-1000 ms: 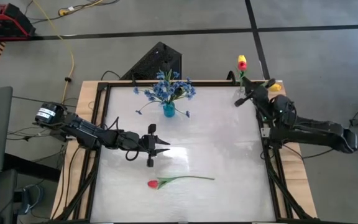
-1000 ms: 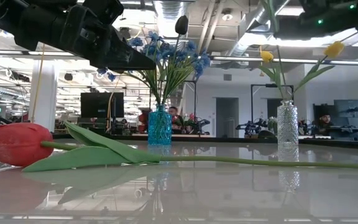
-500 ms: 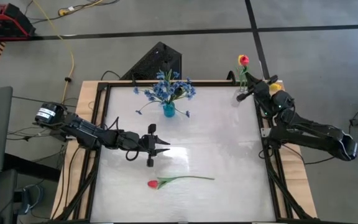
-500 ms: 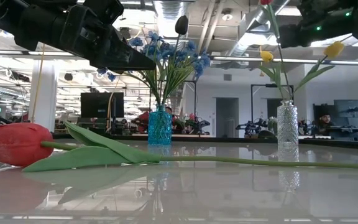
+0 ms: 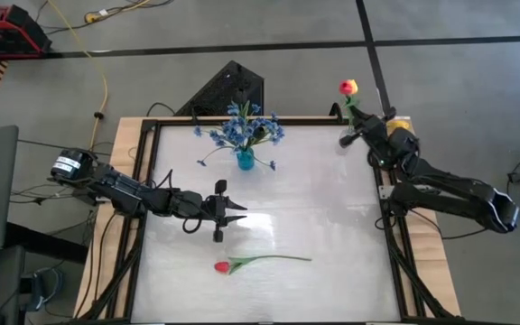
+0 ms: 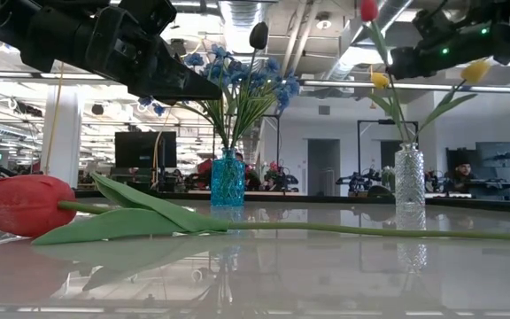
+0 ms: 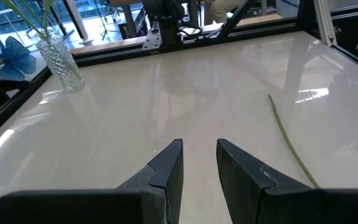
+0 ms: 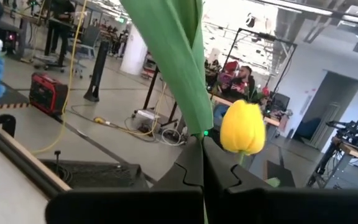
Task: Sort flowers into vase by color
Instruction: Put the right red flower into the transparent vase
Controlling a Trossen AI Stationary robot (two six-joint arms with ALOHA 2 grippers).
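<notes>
My right gripper (image 5: 350, 138) is at the table's far right corner, shut on a red tulip (image 5: 348, 88) whose head (image 6: 368, 9) stands above it. Just below stands a clear glass vase (image 6: 408, 177) with two yellow tulips (image 6: 476, 69); one yellow tulip (image 8: 242, 127) shows right behind the fingers. Whether the red tulip's lower end is in the vase, I cannot tell. Another red tulip (image 5: 224, 266) lies flat on the table near the front. My left gripper (image 5: 233, 214) hovers open over the table's left middle, holding nothing. A blue vase (image 5: 245, 161) holds blue flowers (image 5: 242, 128). My right gripper pinches the red tulip's green stem and leaf (image 8: 197, 124) between its two shut fingers, below the head. The fingers reach in about level, across the stem. The tulip stands nearly upright, leaning a little, clear of the table.
A black frame rail (image 5: 391, 235) runs round the table's edge. A dark box (image 5: 228, 90) sits behind the far edge. The glossy tabletop (image 5: 314, 208) between the vases and the lying tulip is free room.
My right gripper has swung toward the table's far edge with the red tulip and sunk slightly. The tulip's red head has come down into the top of the low view, over the clear vase. The lying tulip has not moved.
</notes>
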